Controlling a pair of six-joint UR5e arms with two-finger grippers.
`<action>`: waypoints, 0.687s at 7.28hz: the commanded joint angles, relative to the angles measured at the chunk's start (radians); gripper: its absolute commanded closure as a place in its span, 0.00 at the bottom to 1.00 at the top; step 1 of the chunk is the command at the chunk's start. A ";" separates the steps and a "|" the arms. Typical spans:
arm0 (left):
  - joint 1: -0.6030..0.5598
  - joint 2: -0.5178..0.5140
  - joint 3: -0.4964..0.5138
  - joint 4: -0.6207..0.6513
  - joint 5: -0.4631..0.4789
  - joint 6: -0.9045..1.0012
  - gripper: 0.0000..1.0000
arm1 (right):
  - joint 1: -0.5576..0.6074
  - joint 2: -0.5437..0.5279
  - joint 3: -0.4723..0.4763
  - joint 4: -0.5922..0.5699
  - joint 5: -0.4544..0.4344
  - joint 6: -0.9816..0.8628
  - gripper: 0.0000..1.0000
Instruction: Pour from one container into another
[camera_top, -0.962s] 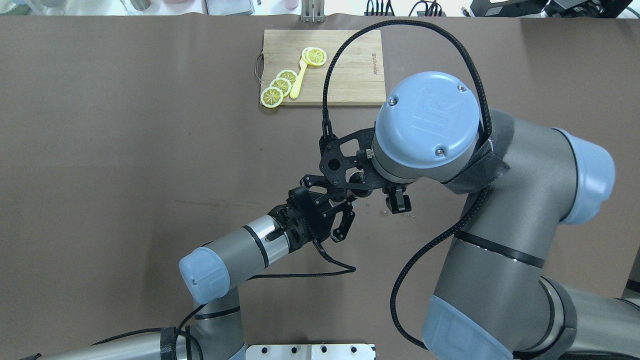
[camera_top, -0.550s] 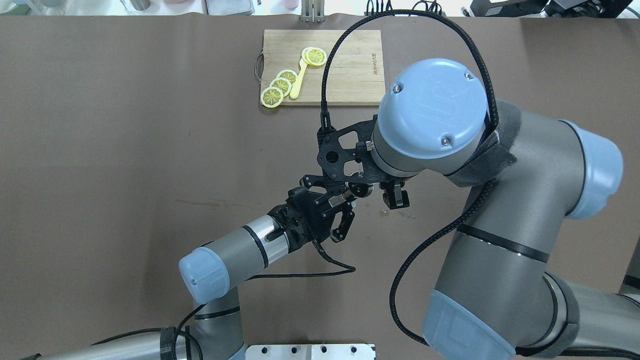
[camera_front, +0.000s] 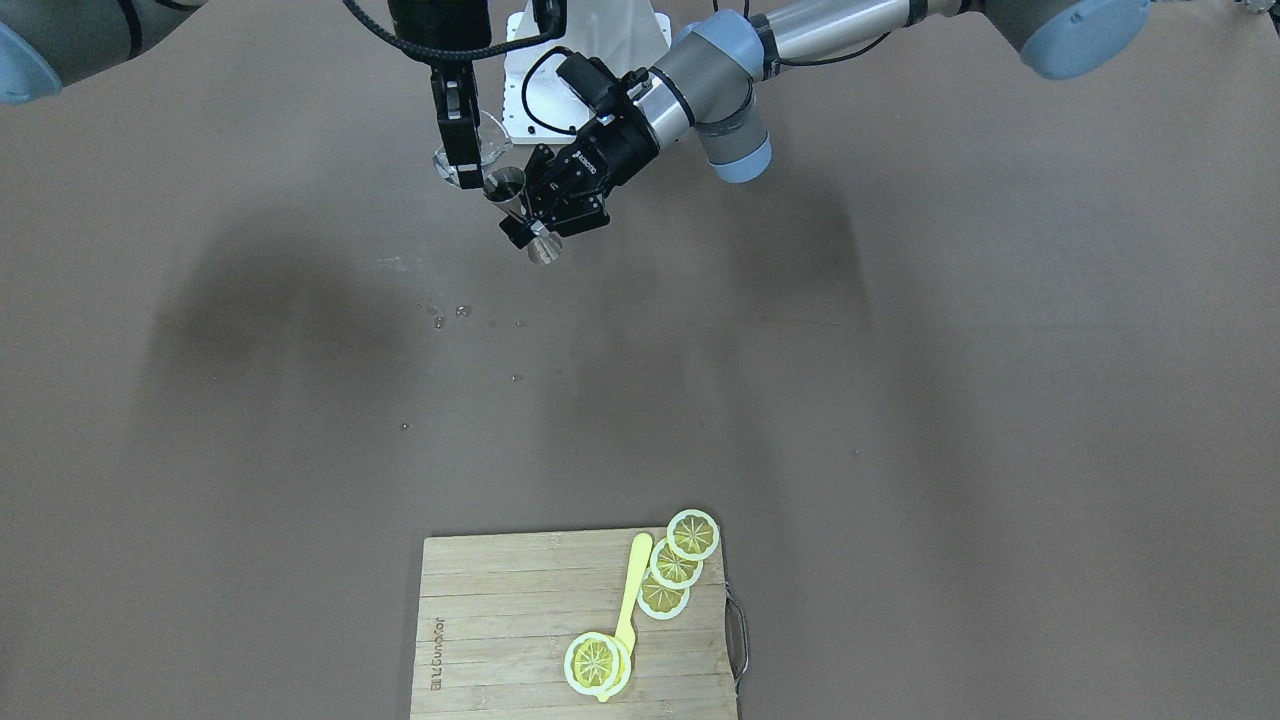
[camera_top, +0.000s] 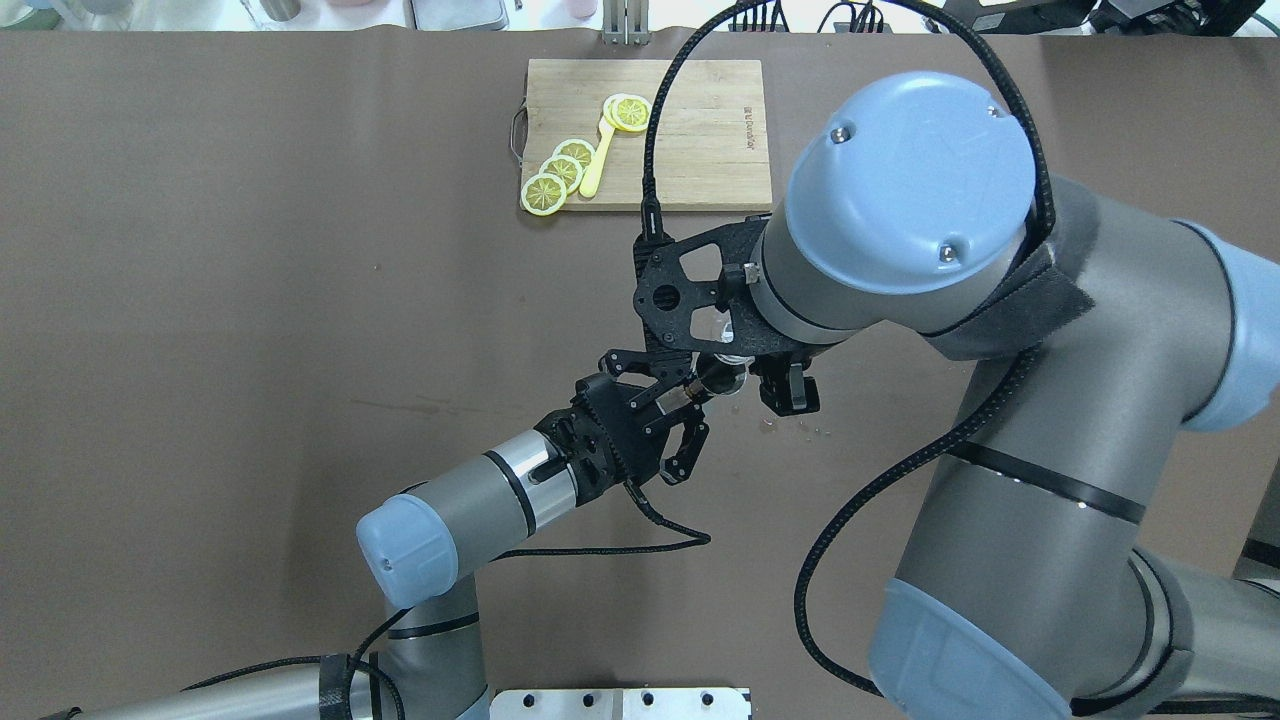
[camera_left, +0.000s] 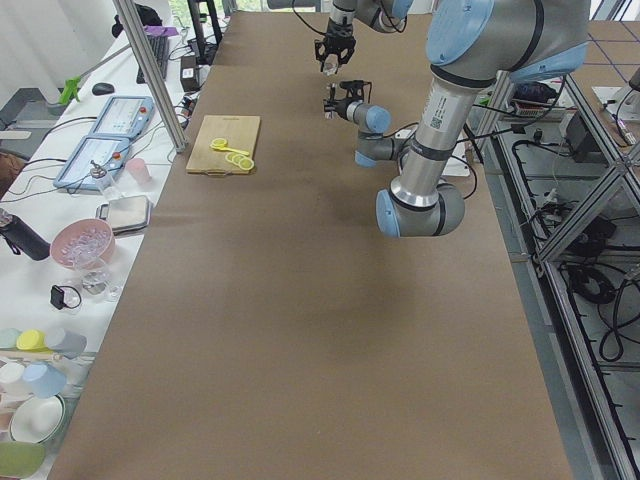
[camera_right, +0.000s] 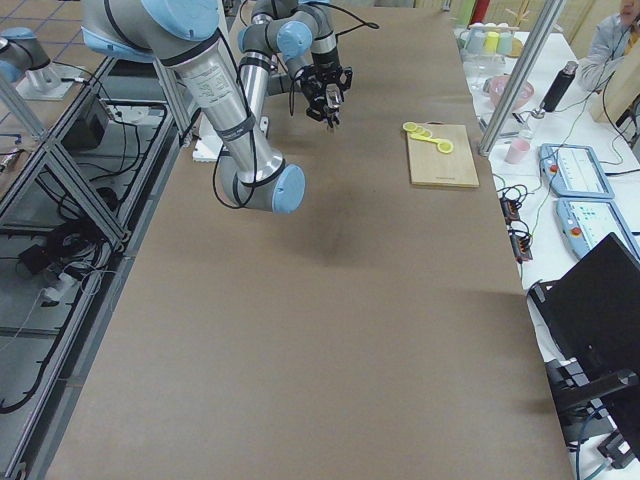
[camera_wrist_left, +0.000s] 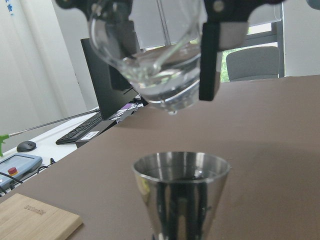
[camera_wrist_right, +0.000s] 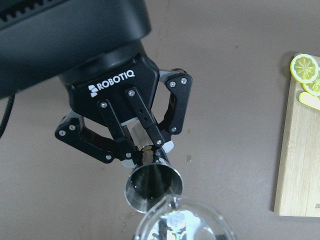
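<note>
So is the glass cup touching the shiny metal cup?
No, the glass cup hangs tilted above the metal cup with a clear gap between them.

Two robot arms, the left arm (camera_top: 480, 495) and the right arm (camera_top: 1010, 450), are reaching over one brown table (camera_top: 200, 300). Each is carrying one two-finger gripper, the left gripper (camera_front: 524, 214) and the right gripper (camera_front: 468, 155). One clear glass cup (camera_wrist_left: 150, 60) is hanging tilted in the right gripper, and one steel jigger (camera_wrist_left: 181, 185) is standing in the left gripper just below it. At the far edge one wooden cutting board (camera_top: 700, 150) is lying, bearing four lemon slices (camera_top: 545, 193) and one yellow spoon (camera_top: 596, 165). A few droplets (camera_front: 450, 315) are sitting on the table.
</note>
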 joint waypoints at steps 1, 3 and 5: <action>0.000 0.000 0.000 0.001 0.000 0.000 1.00 | 0.028 -0.001 0.029 0.003 0.040 0.001 1.00; 0.000 0.008 -0.006 0.001 0.002 0.002 1.00 | 0.069 -0.015 0.047 0.029 0.084 0.001 1.00; -0.005 0.029 -0.026 -0.002 0.003 0.002 1.00 | 0.153 -0.067 0.069 0.148 0.164 0.001 1.00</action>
